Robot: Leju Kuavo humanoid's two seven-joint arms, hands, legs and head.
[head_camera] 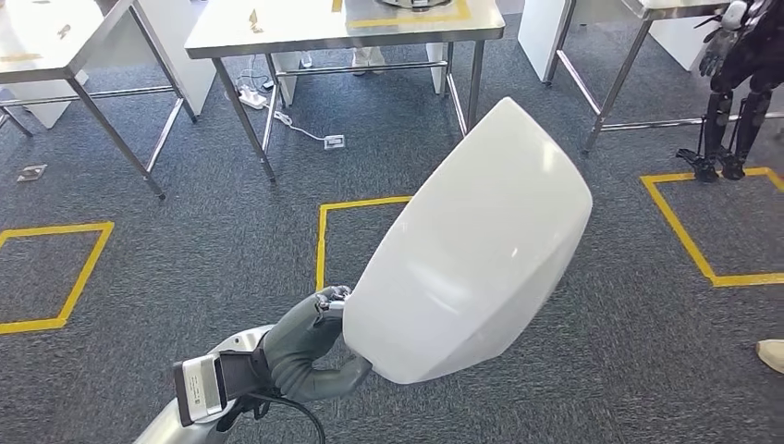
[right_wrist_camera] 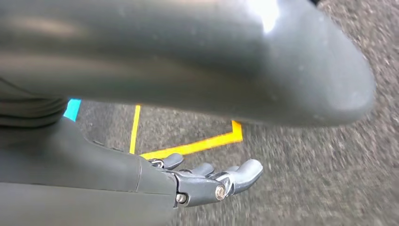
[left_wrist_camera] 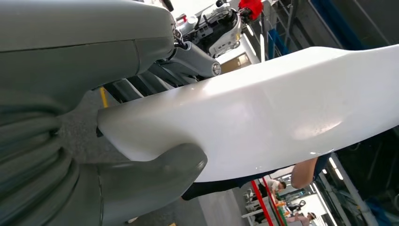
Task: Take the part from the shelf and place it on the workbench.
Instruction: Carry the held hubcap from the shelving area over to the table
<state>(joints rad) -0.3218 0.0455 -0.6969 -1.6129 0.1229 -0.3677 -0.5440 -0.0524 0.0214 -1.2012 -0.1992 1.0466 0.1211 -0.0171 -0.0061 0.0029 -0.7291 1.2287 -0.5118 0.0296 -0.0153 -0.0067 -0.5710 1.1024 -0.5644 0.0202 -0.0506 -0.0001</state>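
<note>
The part is a large glossy white moulded shell (head_camera: 471, 250). My left hand (head_camera: 310, 347) grips its near lower edge and carries it above the grey carpet. Up close, the left wrist view has the shell (left_wrist_camera: 263, 113) with my thick grey thumb (left_wrist_camera: 155, 176) pressed under its rim and darker fingers over the top. My right hand (right_wrist_camera: 207, 181) hangs over the carpet holding nothing, its fingers stretched out and apart. A steel workbench (head_camera: 277, 37) stands ahead at the far side of the floor.
More steel tables stand at the far left (head_camera: 55, 46) and far right (head_camera: 647, 9). Yellow tape squares (head_camera: 324, 240) mark the carpet. A power strip with cable (head_camera: 254, 95) lies under the bench. A black humanoid robot (head_camera: 735, 83) stands far right. A shoe (head_camera: 769, 353) shows at the right edge.
</note>
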